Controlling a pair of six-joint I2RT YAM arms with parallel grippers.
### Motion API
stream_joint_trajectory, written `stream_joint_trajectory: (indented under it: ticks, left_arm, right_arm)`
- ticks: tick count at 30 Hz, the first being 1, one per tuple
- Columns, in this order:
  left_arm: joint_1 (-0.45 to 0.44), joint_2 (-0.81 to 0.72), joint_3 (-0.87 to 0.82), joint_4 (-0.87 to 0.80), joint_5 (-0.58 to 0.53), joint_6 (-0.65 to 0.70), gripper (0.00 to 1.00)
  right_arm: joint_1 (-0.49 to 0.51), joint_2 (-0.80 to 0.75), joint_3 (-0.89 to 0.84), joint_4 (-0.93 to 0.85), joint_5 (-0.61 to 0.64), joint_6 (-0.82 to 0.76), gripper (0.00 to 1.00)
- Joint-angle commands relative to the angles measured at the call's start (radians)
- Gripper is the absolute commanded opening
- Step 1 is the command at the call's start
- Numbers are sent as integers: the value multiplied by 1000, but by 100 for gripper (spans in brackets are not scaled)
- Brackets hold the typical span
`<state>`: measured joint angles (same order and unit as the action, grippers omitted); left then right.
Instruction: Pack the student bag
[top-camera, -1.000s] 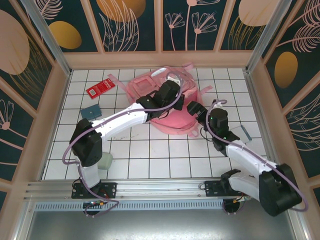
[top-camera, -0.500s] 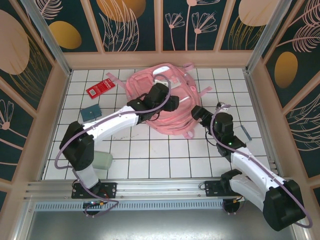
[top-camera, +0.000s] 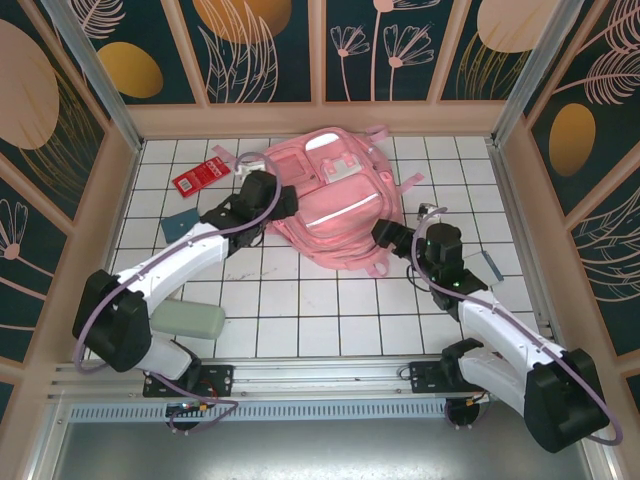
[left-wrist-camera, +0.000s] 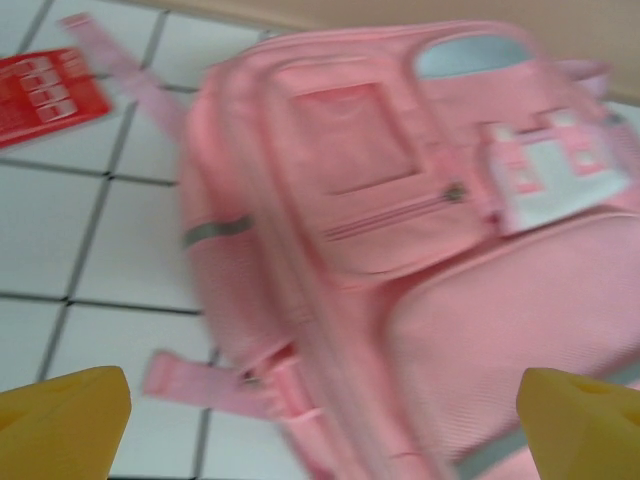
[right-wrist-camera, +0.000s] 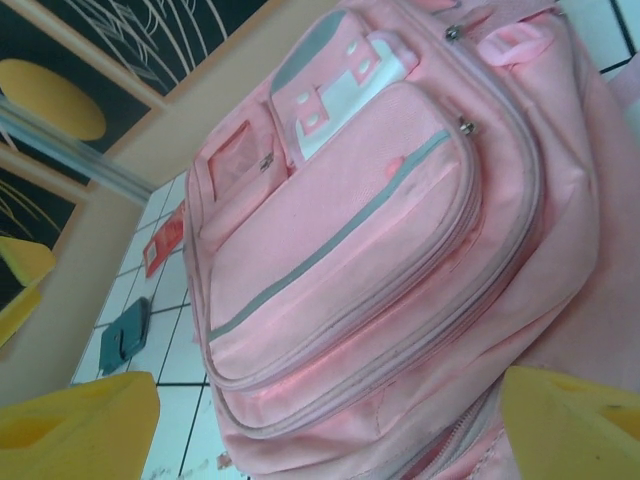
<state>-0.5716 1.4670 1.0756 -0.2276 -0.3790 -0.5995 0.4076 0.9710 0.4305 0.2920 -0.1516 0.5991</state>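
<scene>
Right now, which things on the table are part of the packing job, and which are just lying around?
Job:
- bag, front side up, at the far middle of the table

Lying about, untouched (possibly meant for packing, cannot tell):
- red packet
- teal pouch
- pale green box
- grey item on the right side

Robot test cell (tiled tabletop (top-camera: 320, 310), leaf-print walls (top-camera: 255, 60))

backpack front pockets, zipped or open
Zipped shut, as far as shows: the backpack lies front-up, its pocket seams closed flat with nothing gaping. Main compartment: cannot tell.
</scene>
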Motion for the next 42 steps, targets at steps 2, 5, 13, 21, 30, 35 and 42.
stream_joint_trajectory:
  ticks: [2,5,13,21,30,35,42]
  left_arm:
    - [79,-91,-93,-74,-72,-105,99]
    - [124,-164,-183,-116,-85,-209,98]
    - [141,-342,-320,-354,-88,-548,97]
    - [141,-496,-415,-602,-10,-838,94]
    - [140,-449,-441,-791,43,-936,98]
    - [141,-474,-535,-775,75,-1016,99]
    - [140,-499,-639,-611,86,-1039,98]
  right_arm:
    - [24,11,38,49,-47,-44,89]
    - [34,15,30,60,-50,-43,90]
    - [43,28,22,73,-64,-35,90]
    - [46,36,17,77,-69,-28,92]
    - [45,35,10,75,-59,-27,93]
    - [46,30,8,70,-55,-28,94]
    - [45,30,5,72,-57,-27,95]
